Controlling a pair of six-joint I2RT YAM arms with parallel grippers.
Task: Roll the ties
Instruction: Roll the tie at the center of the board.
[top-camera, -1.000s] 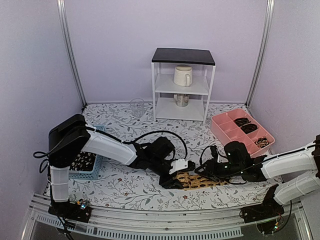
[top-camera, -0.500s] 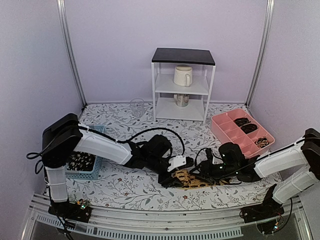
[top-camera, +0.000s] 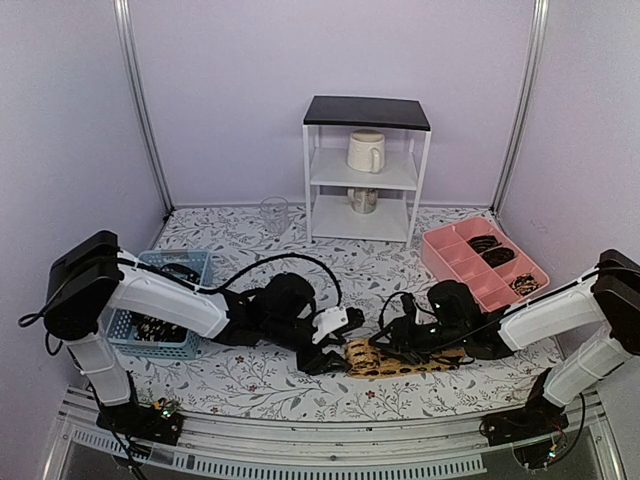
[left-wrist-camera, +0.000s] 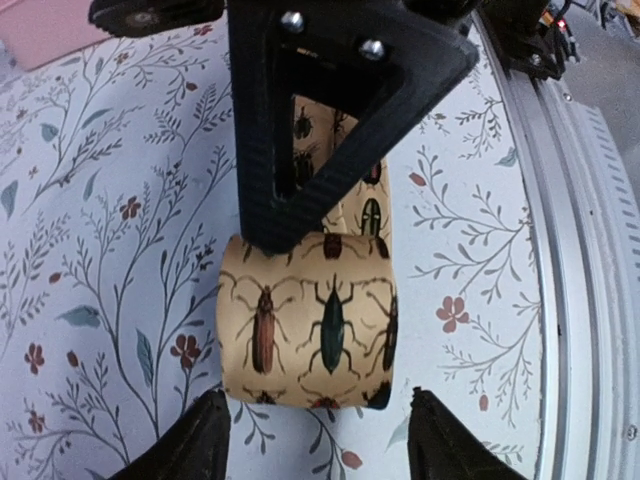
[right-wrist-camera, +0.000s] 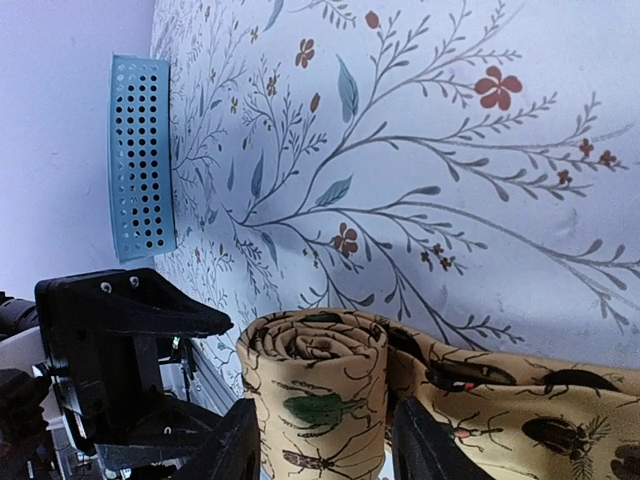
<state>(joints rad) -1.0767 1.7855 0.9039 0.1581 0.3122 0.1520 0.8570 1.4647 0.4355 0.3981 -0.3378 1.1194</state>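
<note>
Fingers (left-wrist-camera: 205, 445) on left gripper (left-wrist-camera: 318, 420) and right gripper (right-wrist-camera: 325, 415) gaped wide astride the rolled tan beetle-print fabric tie (left-wrist-camera: 310, 335), its spiral showing only at right wrist.

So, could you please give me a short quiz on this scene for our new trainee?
1. True or false: the tan tie is rolled up completely.
2. What is printed on it? A) beetles B) stripes C) anchors
3. What stands on the middle level of the white shelf?
Key: 1 false, a flat length trails from the rolled end. 2 A. 3 a cream mug.
</note>
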